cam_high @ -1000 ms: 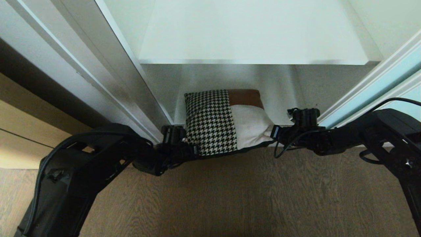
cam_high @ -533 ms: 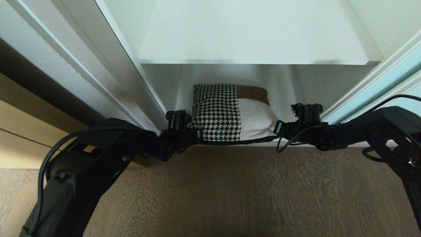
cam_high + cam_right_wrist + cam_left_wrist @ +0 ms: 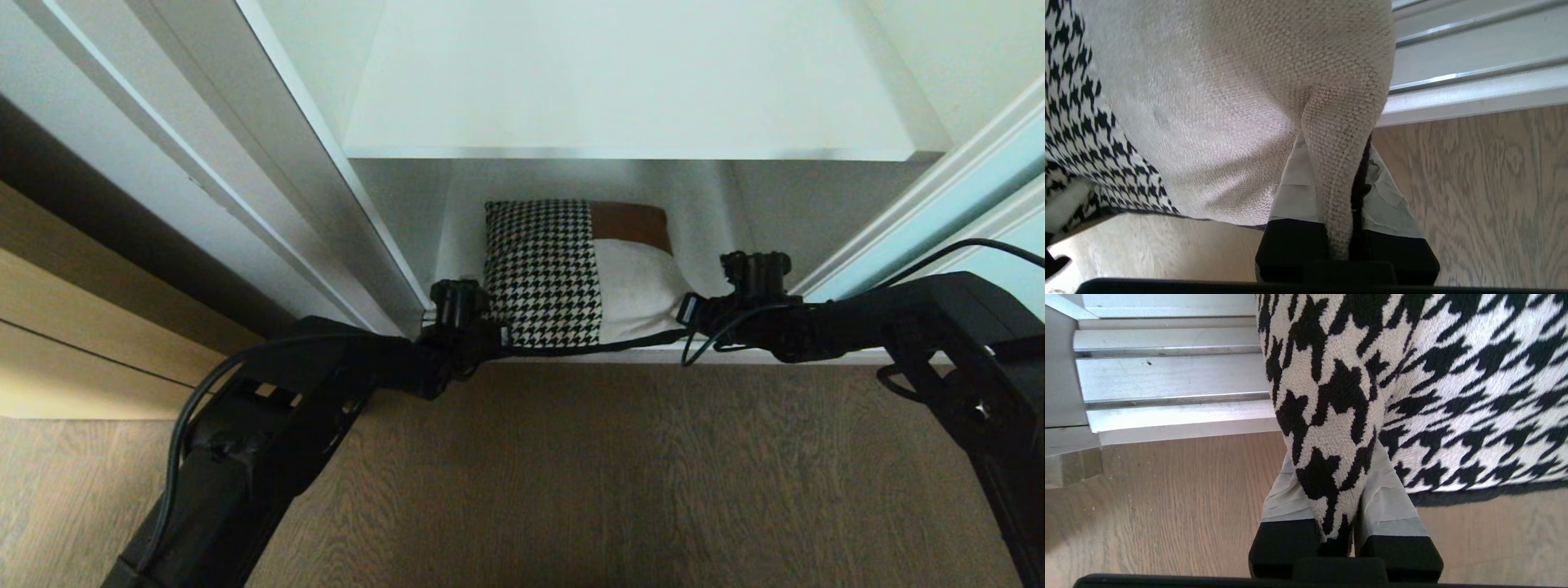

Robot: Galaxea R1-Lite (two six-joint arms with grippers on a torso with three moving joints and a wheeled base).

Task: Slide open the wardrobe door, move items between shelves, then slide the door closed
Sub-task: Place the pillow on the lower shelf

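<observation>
The patchwork cushion (image 3: pixel 571 269) (image 3: pixel 1453 396) (image 3: pixel 1208 102), houndstooth on its left half with brown and cream patches on its right, hangs stretched between my two grippers. It is over the front of the lower white shelf (image 3: pixel 710 212), under the upper shelf (image 3: pixel 629 82). My left gripper (image 3: pixel 500 336) (image 3: pixel 1333 457) is shut on the near left houndstooth corner. My right gripper (image 3: pixel 686 314) (image 3: pixel 1335 163) is shut on the near right cream corner. The sliding wardrobe door (image 3: pixel 963 180), pale aqua glass, stands pushed aside at the right.
A silver frame post (image 3: pixel 269 163) bounds the opening on the left, with a light wooden cabinet front (image 3: pixel 65 327) beyond it. Silver door tracks (image 3: pixel 1167 375) run along the wardrobe's sill. Brown wood floor (image 3: pixel 571 474) lies in front.
Both grippers have carried the cushion deeper into the lower compartment, away from the floor edge. The left arm has stretched forward and inward; the right has moved forward too.
</observation>
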